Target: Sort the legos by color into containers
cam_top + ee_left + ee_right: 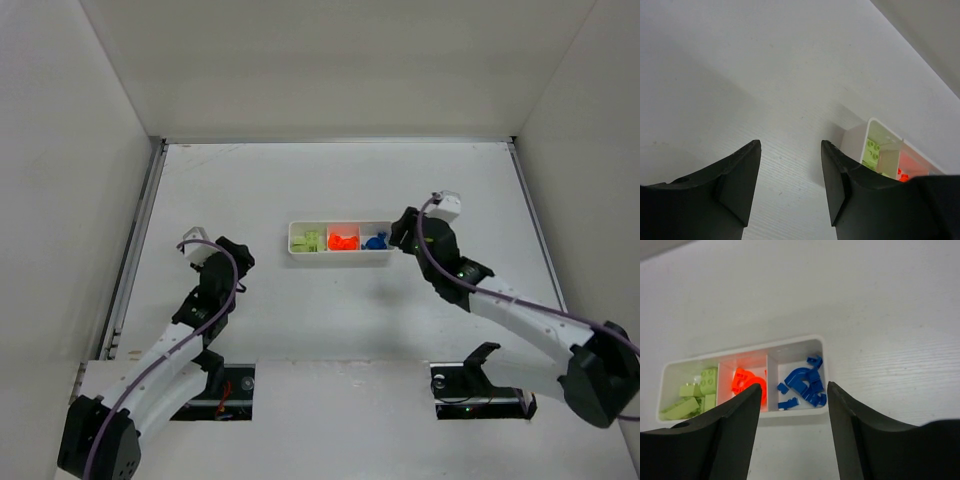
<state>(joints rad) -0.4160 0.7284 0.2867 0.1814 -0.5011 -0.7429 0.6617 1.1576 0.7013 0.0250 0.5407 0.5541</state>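
Note:
A long white tray [340, 253] with three compartments lies in the middle of the table. Its left compartment holds lime green legos [312, 241] [692, 392], the middle one orange legos [343, 241] [743, 380], the right one blue legos [376, 241] [802, 385]. My right gripper [402, 236] [794, 390] hangs open just above the tray's right end, over the blue compartment, with nothing between its fingers. My left gripper [238, 254] [791, 148] stands open and empty over bare table to the left of the tray [867, 142].
White walls enclose the table on the left, back and right. A metal rail [135, 245] runs along the left edge of the table. The arm bases sit at the near edge.

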